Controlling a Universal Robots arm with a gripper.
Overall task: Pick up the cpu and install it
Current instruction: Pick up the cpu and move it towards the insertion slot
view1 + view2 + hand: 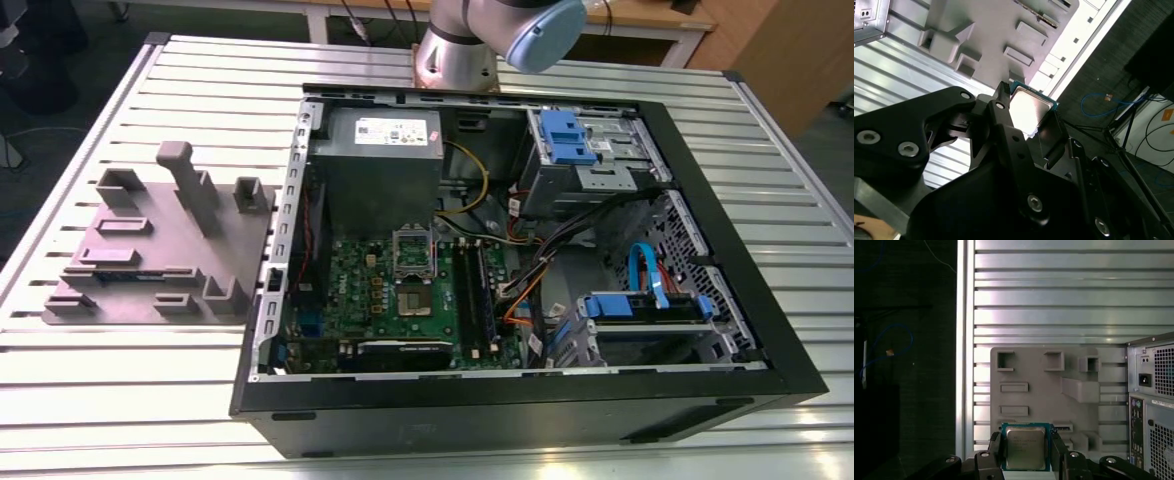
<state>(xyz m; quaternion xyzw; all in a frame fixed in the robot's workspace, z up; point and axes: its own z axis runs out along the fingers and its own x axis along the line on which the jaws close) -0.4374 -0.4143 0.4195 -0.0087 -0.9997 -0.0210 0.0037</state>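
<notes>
Gripper (1026,456) clamped on the cpu (1025,447), as I read it in both wrist views. One finger (996,449) on each of two opposite edges, silvery top facing the first wrist camera. The chip hangs well apart from the grey holder block (1039,390), which lies on the slatted table (1054,290) beside the open computer case (534,250).

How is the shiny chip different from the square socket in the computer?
The cpu has a pale silvery top; the socket has a dark centre. The cpu is clamped in the gripper; the socket lies on the green board inside the case. Both are square.
</notes>
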